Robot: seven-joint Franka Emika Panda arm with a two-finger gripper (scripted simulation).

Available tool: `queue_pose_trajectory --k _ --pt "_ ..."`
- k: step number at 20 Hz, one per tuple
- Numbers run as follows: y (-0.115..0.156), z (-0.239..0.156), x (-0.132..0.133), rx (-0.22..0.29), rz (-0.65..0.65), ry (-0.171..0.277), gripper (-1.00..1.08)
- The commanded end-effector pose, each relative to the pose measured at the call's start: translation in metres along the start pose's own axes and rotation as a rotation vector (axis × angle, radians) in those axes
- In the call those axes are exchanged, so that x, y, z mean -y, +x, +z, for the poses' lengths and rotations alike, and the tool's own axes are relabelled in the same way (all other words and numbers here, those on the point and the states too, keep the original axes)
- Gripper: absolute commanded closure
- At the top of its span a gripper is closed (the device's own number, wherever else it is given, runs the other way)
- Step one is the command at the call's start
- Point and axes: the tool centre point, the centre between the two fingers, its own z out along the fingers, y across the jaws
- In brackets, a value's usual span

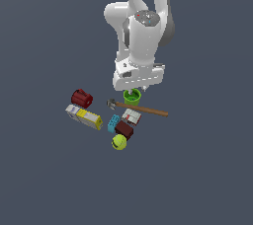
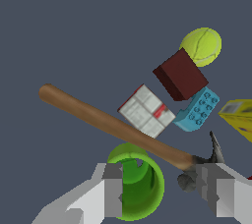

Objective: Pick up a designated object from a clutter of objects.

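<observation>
The claw (image 2: 162, 196) hung spread wide over the green cup (image 1: 132, 95), one finger (image 2: 112, 188) inside its rim, the cup just beside the hammer (image 1: 138, 108) on the counter (image 1: 44, 179).

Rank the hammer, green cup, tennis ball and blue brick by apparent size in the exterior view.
1. Hammer, longest by far.
2. Green cup, partly hidden by the gripper.
3. Tennis ball and blue brick: too alike to rank.
</observation>
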Motion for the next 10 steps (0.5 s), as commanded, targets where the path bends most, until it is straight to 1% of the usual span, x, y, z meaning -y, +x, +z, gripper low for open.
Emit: queue_pose_trajectory --k 1,5,10 --pt "-0.015 0.020 0.011 0.000 -0.050 0.000 -0.20" --pt "-0.039 0.046 0.028 0.001 -0.123 0.003 -0.20" --pt "-0.064 0.068 0.042 0.001 -0.192 0.007 -0.20"
